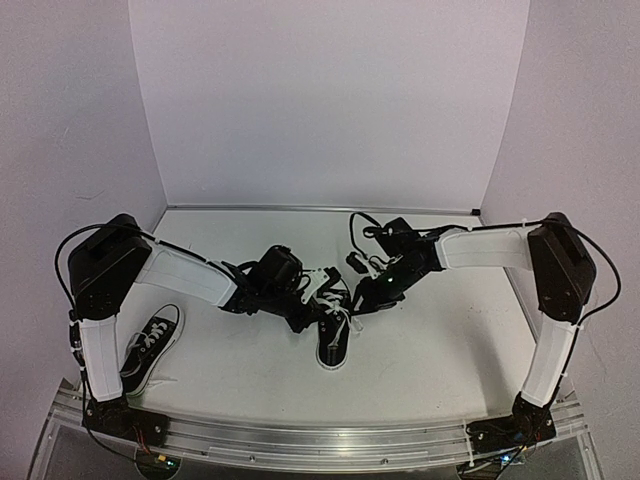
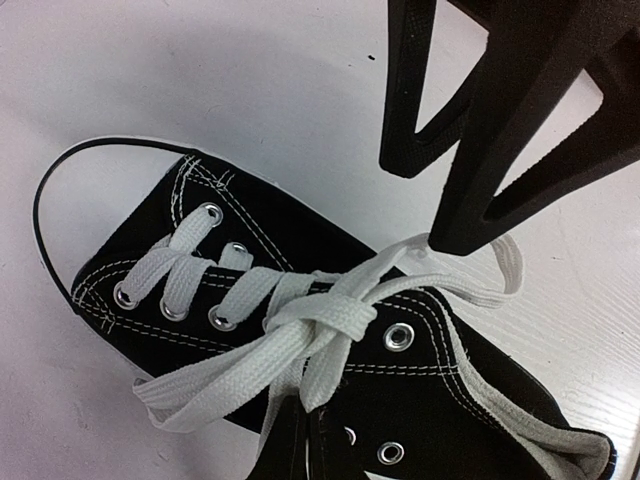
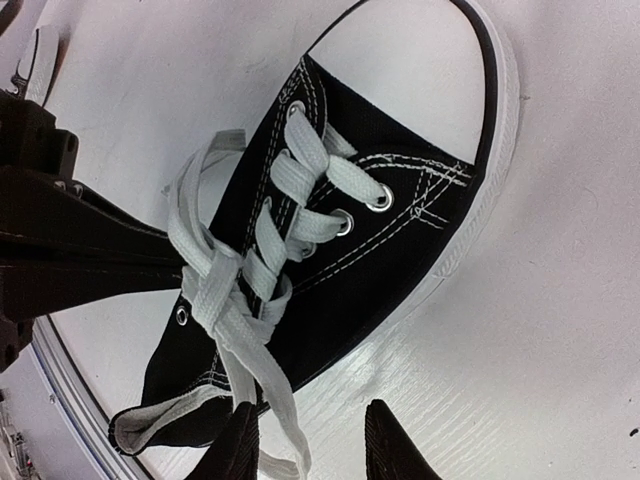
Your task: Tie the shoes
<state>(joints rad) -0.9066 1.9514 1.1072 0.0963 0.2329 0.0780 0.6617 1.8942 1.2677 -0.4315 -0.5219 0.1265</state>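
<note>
Our left hand [image 3: 180, 263] looks pinched shut on the lace [image 3: 225, 320] at the first knot. Our right hand [image 3: 315, 440] gapes, a loose end [image 3: 278, 425] between its fingers. We should close there and pull evenly apart, holding the shoe [image 3: 400, 215] flat in the middle of the desk [image 1: 430, 370].

Top view: bright, even overhead light; walls [image 1: 330, 100] washed pale lilac; soft faint shadows under arms [image 1: 185, 275] on table [image 1: 450, 345]; mild bowing at frame edges. Wrist views: table near overexposed, glossy streaks beside shoe [image 3: 370, 290]. Laces [image 2: 320, 325], stitching [image 3: 420, 170] crisp. Right hand [image 3: 310, 425] fingers at bottom edge dark, slightly soft, detail lost in black.
</note>
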